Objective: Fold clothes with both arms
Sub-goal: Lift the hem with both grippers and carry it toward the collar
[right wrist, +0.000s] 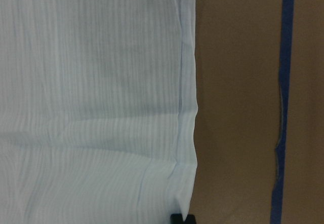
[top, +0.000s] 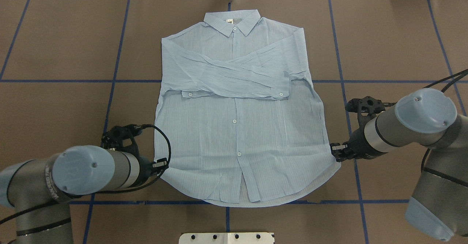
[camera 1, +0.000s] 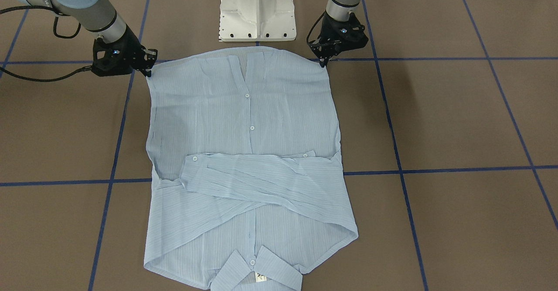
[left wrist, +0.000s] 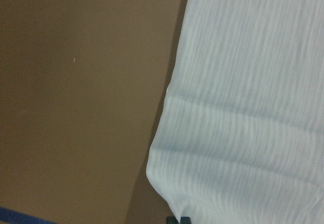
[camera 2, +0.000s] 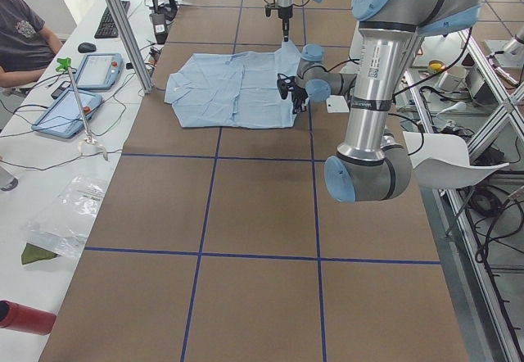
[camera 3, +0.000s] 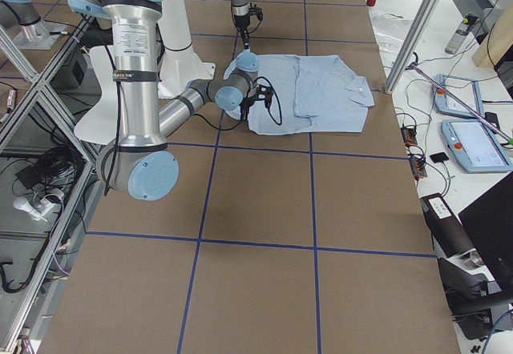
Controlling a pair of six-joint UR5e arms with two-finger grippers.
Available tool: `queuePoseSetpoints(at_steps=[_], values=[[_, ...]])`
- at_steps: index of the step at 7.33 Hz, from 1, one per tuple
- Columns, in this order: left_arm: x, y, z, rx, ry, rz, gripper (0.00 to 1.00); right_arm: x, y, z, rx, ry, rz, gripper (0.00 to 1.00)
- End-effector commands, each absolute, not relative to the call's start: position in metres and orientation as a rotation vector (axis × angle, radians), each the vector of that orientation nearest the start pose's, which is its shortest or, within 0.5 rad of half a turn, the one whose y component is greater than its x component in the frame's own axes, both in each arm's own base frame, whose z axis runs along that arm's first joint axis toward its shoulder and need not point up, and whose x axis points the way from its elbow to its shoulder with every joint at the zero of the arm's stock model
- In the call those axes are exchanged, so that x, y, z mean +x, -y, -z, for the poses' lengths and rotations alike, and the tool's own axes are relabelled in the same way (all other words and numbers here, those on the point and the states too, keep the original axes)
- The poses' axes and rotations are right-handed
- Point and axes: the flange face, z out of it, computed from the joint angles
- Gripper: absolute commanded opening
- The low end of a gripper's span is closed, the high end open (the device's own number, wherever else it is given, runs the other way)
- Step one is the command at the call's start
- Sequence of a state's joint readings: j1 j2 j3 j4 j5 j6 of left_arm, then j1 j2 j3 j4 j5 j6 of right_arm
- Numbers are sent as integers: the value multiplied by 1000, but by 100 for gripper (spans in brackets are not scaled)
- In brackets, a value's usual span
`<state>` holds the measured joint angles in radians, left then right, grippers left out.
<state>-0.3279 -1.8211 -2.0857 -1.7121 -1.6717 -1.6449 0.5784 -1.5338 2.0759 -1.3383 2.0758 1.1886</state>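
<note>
The shirt lies flat mid-desk, collar at the frame's top, sleeves crossed over the chest. The left hand nips the lower-left hem corner and the right hand the lower-right, both closed on thin cloth. Such shallow pinches could slip on the lift, and uneven lifting could drag the sleeves askew.

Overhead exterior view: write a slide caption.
Left pincer and right pincer at the hem corners of a light-blue shirt, sleeves crossed over chest.
</note>
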Motion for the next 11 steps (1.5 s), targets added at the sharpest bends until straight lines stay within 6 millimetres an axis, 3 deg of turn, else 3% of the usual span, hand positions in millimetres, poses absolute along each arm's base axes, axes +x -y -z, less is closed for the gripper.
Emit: queuePoseSetpoints(at_steps=[1,2,4,6,7,9,11], values=[[417,345,-271,106,-940,306,0,-336,357,-369,-83,932,-17,0],[402,364,-271,147,-941,305,0,-322,380,-359,-89,966,-46,0],[396,370,-272,128,-946,283,0,-295,429,-345,-106,1026,-107,0],[401,374,-264,135,-959,281,0,-296,462,-326,-87,1053,-127,0],[392,386,-261,157,-962,293,0,-295,478,-319,-72,1059,-141,0],[387,455,-261,224,-961,302,0,-297,506,-308,-50,1066,-162,0],[349,513,-283,252,-986,289,0,-276,533,-313,-32,1058,-216,0]])
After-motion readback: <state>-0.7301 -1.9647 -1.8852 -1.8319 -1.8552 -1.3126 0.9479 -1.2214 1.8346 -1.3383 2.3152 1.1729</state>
